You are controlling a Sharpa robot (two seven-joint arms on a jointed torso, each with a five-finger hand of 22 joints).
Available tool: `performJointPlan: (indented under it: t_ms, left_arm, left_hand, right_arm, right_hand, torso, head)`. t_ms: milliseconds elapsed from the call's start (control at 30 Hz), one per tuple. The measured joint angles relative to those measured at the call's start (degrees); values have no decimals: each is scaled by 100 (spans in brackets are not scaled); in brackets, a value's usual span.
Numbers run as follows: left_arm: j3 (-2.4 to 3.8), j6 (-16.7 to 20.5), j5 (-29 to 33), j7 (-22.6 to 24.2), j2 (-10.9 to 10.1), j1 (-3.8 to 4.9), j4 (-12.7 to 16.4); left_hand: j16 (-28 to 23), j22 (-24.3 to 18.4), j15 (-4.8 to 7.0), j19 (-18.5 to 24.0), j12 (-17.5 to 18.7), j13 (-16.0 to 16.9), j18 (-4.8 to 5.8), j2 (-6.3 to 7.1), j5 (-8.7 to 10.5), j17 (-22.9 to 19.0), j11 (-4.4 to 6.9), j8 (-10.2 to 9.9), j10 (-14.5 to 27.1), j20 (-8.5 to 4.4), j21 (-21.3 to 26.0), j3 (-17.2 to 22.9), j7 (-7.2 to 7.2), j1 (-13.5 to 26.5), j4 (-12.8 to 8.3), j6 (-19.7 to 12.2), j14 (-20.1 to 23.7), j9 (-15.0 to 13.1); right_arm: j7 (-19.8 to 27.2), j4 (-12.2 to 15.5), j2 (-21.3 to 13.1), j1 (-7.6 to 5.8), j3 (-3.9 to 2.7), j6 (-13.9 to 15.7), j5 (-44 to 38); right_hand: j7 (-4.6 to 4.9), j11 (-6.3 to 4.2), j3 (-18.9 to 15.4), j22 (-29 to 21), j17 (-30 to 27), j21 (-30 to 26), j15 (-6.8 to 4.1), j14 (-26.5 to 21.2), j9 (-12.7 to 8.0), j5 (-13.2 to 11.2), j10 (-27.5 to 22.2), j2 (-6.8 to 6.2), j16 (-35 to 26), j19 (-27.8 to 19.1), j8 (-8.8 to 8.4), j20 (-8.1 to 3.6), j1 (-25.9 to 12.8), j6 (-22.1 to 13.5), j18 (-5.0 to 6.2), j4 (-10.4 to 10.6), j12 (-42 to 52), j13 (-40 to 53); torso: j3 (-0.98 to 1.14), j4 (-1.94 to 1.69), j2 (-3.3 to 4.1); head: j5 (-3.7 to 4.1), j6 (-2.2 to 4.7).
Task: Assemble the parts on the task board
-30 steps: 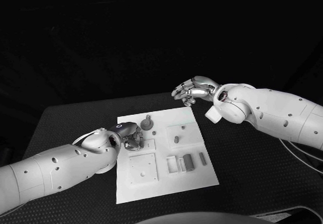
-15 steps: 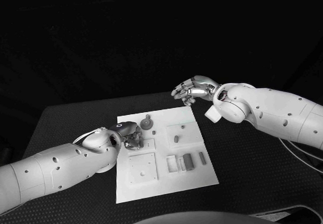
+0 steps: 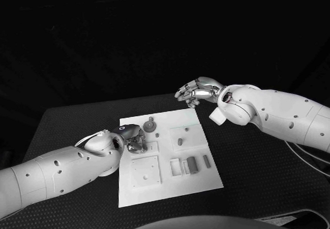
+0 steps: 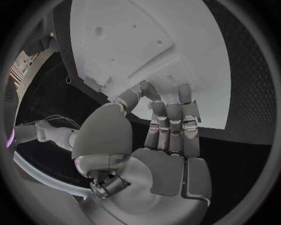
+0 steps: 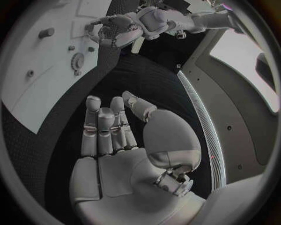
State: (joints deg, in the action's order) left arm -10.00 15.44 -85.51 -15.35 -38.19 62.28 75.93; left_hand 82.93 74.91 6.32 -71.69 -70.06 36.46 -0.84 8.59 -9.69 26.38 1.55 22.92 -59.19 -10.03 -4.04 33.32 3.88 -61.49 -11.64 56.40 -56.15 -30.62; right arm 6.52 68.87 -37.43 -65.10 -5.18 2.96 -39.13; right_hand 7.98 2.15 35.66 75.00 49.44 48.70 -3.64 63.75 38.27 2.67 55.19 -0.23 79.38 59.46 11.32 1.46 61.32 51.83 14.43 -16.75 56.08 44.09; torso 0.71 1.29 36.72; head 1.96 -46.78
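Comparison with the two preceding head views: the left hand (image 3: 131, 138) sits almost where it was along the left edge of the task board (image 3: 168, 188), its arm shifted by a trace. The gear-shaped part (image 3: 150, 128) just beyond that hand's fingers is as exposed as before. The right hand (image 3: 198, 92), raised beyond the board's far right corner with fingers loosely curled on nothing, shows no discernible displacement, and no part on the board occupies a new position.
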Motion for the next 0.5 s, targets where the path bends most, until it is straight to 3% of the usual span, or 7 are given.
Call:
performJointPlan:
  t_ms: [500]
  left_arm:
    - [-1,12,-8,-38,-5,-1,1]
  left_hand:
    - [0,-1,49,-21,0,6,0,24,21,6,41,-29,-41,-21,0,-5,-41,23,37,41,-34,0]
  right_arm:
    - [0,-1,2,1,0,-1,0]
  right_hand:
    - [11,0,0,0,0,0,0,-1,0,0,0,0,0,0,0,0,0,-13,-22,0,0,-5]
  torso:
    - [-1,-1,-1]
  head:
    - [-8,3]
